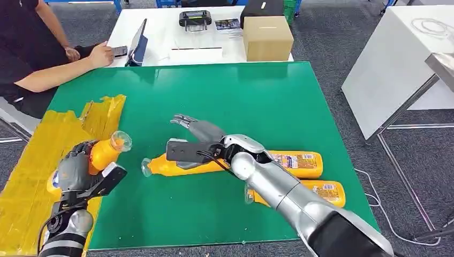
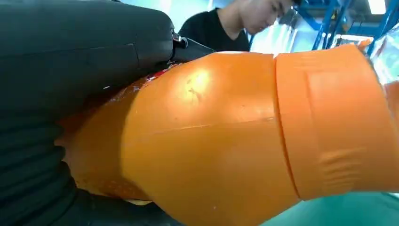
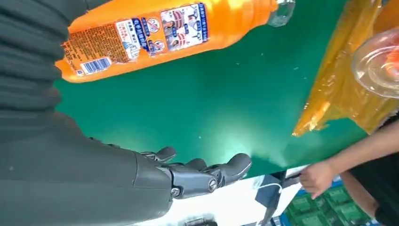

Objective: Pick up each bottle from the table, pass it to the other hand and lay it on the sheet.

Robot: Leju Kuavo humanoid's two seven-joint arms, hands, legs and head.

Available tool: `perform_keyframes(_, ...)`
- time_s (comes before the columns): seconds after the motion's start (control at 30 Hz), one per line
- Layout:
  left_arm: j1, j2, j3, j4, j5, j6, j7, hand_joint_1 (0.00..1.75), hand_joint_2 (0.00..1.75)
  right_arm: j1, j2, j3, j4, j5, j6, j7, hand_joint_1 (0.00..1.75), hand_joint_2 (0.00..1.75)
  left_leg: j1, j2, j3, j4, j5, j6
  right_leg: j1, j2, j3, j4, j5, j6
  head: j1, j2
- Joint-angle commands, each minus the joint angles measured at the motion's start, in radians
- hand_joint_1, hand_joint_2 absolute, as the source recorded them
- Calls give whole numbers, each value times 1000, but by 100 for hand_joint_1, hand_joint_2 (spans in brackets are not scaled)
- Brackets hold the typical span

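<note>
Meanwhile, left hand (image 1: 75,172) gripped an orange bottle (image 1: 105,152) above the yellow sheet (image 1: 32,176), right hand (image 1: 194,128) empty, fingers spread, over the green table (image 1: 225,96).

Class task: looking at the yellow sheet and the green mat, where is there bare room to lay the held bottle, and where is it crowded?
Free: the yellow sheet beside the left hand with its bottle, and the green mat's far half. Crowded: the near right, where the right hand hovers above three lying bottles.

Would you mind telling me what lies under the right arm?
Three orange bottles lie on the green mat under the right arm: one bottle beneath the hand, another to its right, a third nearer the robot. The arm covers part of each bottle.
</note>
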Motion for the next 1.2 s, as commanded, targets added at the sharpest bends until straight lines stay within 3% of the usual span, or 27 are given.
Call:
perform_keyframes(0.03,-62,24,-24,128,-6,4,3,175,175,-77,-10,61,109,-3,6,3,0,175,1,-1,3,1,-1,0,1,-2,4,0,-2,-1,0,0)
perform_keyframes(0.23,-72,47,-45,182,-41,-32,32,175,175,-104,-11,95,131,-15,29,19,0,175,1,-1,3,1,-2,0,1,-2,4,0,-2,-1,0,0)
perform_keyframes(0.57,-113,129,-70,387,-31,-116,-48,175,175,-182,14,208,250,-67,107,42,0,175,0,1,3,-1,-1,0,0,1,3,1,-1,-1,0,0)
perform_keyframes(0.6,-115,147,-90,403,-67,-113,-29,0,0,-188,18,218,262,-74,115,44,0,175,1,2,6,0,-2,0,1,1,5,0,-1,-2,0,0)
perform_keyframes(0.77,-117,183,-104,452,-10,-213,-104,0,0,-207,40,255,320,-81,140,58,0,175,0,3,4,0,-1,0,0,2,2,2,0,-1,0,0)
perform_keyframes(1.2,-175,245,-192,572,-36,-304,-141,0,0,-210,67,343,416,-72,182,63,0,175,1,1,10,-1,1,-2,2,1,8,2,0,-2,0,0)
